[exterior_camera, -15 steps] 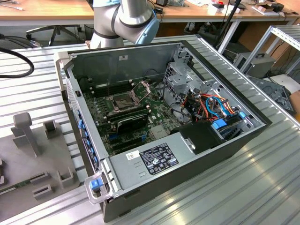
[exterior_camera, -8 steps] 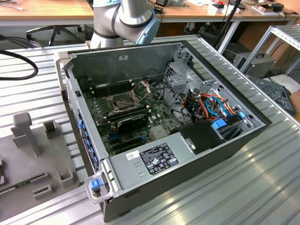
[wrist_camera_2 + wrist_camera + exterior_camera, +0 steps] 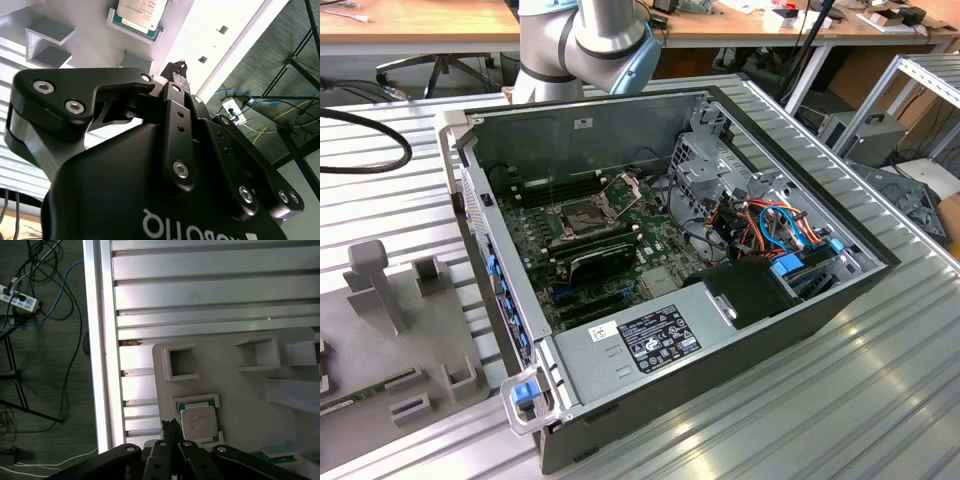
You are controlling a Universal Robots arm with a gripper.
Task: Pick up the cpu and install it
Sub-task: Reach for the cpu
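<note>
Lying flat, silver face up, cpu (image 3: pixel 199 422) in grey tray (image 3: pixel 235 395); fingers (image 3: pixel 171 430) clenched, empty, beside.

Computer case (image 3: pixel 720 365) on counter (image 3: pixel 880 400), fixture plate (image 3: pixel 360 360) at its nine o'clock in exterior view, cpu (image 3: pixel 199 422) in plate recess, gripper (image 3: pixel 170 426) beside it

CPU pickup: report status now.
Gripper shut, empty, close beside the cpu. Chip lies face up in its seat on the grey fixture plate, not yet picked. Nothing lies over it.
</note>
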